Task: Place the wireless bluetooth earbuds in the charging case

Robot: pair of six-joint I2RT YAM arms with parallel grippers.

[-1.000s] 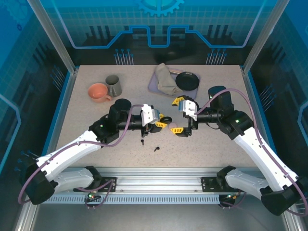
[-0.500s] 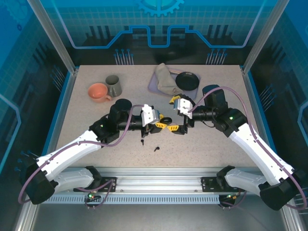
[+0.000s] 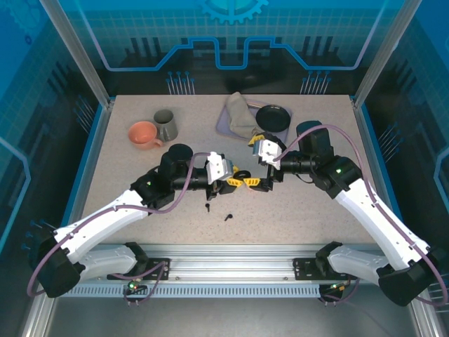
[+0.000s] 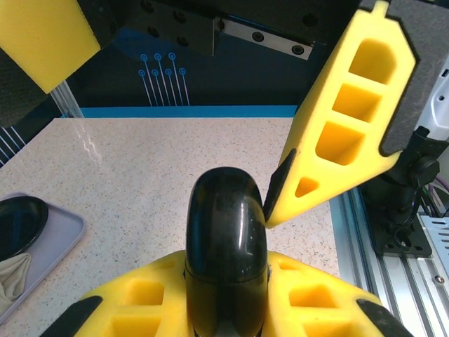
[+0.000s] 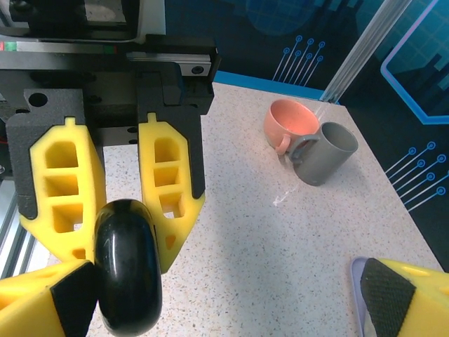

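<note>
The left tool (image 3: 237, 182) is clenched on the glossy black round charging case (image 4: 226, 239) at mid-frame; the right tool (image 3: 257, 166) gapes wide, one yellow finger (image 4: 303, 158) just beside the case. Two tiny black stemmed earbuds (image 3: 208, 207) lie on the speckled desk (image 3: 295, 219) below centre — an off-centre squeeze could pop the slick case loose.

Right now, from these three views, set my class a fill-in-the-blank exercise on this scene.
The left gripper grips a round black ____.
On the right gripper the jaws stand ____.
The pink cup touches a ____ mug.
Two ____ earbuds lie on the table.
Missing words: case, open, grey, black.
</note>
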